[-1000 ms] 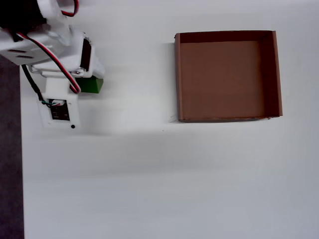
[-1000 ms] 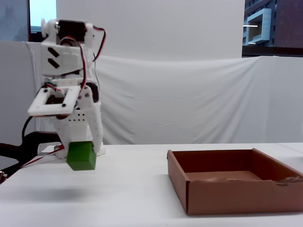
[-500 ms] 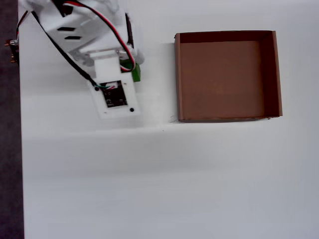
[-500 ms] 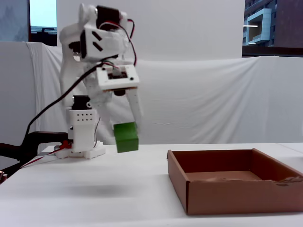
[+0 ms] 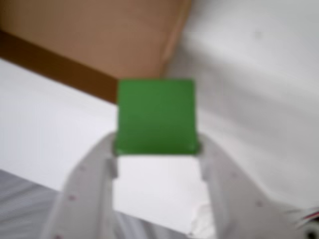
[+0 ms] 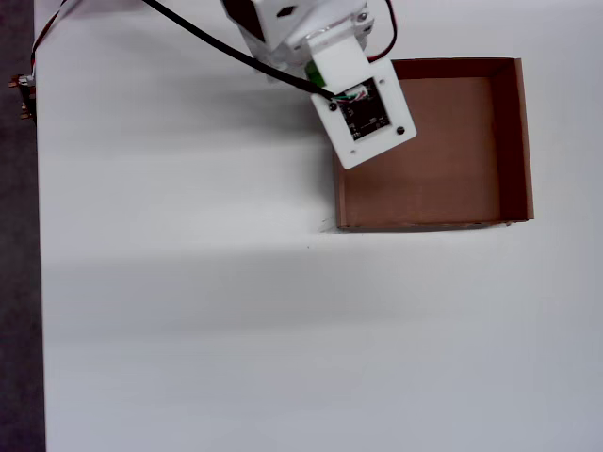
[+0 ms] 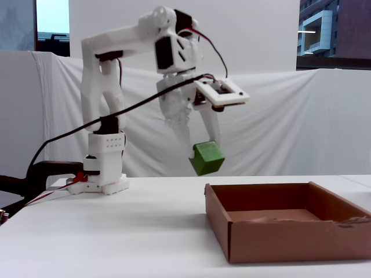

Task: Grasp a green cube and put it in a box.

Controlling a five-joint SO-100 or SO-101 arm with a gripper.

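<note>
My gripper (image 7: 200, 152) is shut on the green cube (image 7: 207, 158) and holds it in the air, above the back-left corner of the box (image 7: 278, 240) in the fixed view. In the wrist view the cube (image 5: 155, 117) sits between the two white fingers (image 5: 94, 174), with a corner of the brown box (image 5: 99, 35) behind it at upper left. In the overhead view the arm's wrist plate covers the gripper; only a sliver of green (image 6: 312, 72) shows at the box's left wall (image 6: 337, 188). The box floor holds nothing.
The white arm's base (image 7: 104, 174) stands at the table's back left in the fixed view, with red and black cables (image 7: 46, 174) trailing off to the left. White table surface (image 6: 188, 311) lies all round the box. A white cloth backdrop hangs behind.
</note>
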